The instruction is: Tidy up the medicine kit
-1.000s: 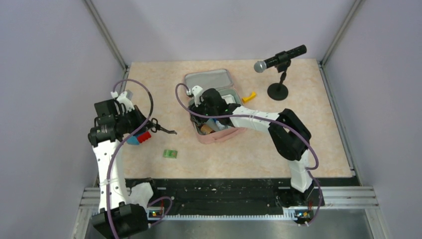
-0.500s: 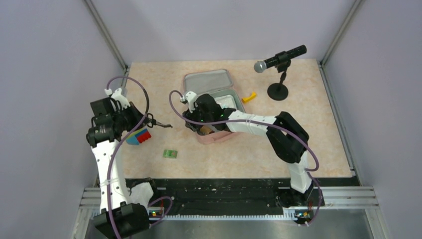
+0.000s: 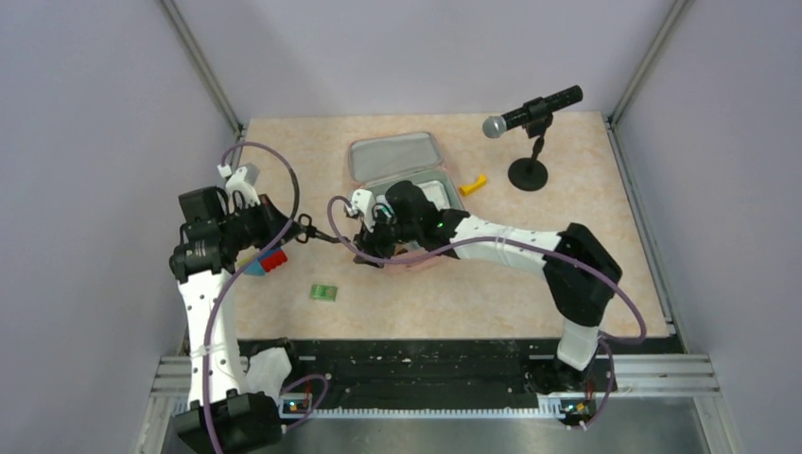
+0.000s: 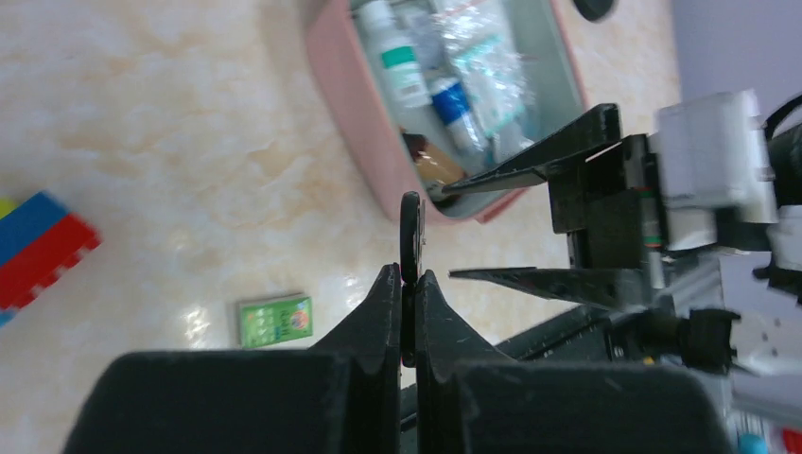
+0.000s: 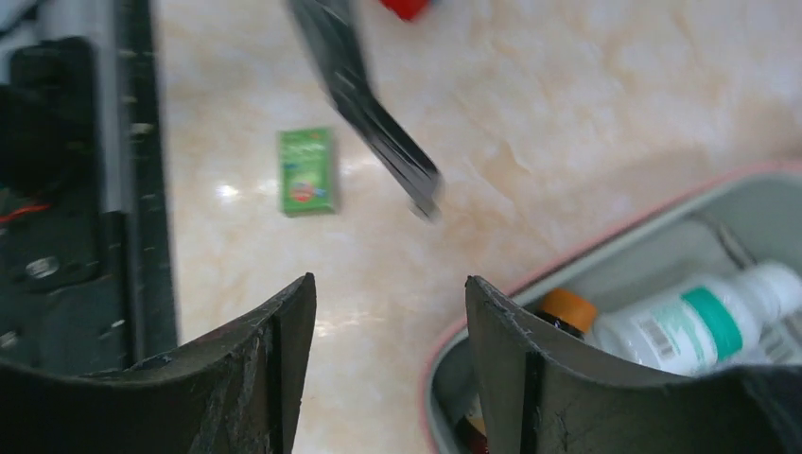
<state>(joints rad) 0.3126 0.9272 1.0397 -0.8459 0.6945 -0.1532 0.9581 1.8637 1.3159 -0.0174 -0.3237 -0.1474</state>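
Note:
The pink medicine kit (image 3: pixel 398 157) lies open at mid-table, with bottles and packets inside. It also shows in the left wrist view (image 4: pixel 346 123) and the right wrist view (image 5: pixel 605 248). My left gripper (image 3: pixel 301 227) (image 4: pixel 404 274) is shut on a thin black tool (image 4: pixel 410 225) that points toward the kit's near-left end. The tool (image 5: pixel 376 115) crosses the right wrist view, blurred. My right gripper (image 3: pixel 365 249) (image 5: pixel 388 284) is open and empty, above the kit's near-left rim and facing the tool. A white bottle (image 5: pixel 702 322) and an orange-capped amber bottle (image 5: pixel 566 309) lie inside the kit.
A small green box (image 3: pixel 323 292) (image 4: pixel 275 320) (image 5: pixel 306 171) lies on the table in front of the kit. Blue and red toy blocks (image 3: pixel 268 261) (image 4: pixel 43 246) sit under the left arm. A yellow piece (image 3: pixel 473 184) and a microphone on a stand (image 3: pixel 530 115) are at the back right.
My right gripper has moved from inside the kit to its near-left end. My left gripper has moved only slightly right with the black tool, toward the right gripper.

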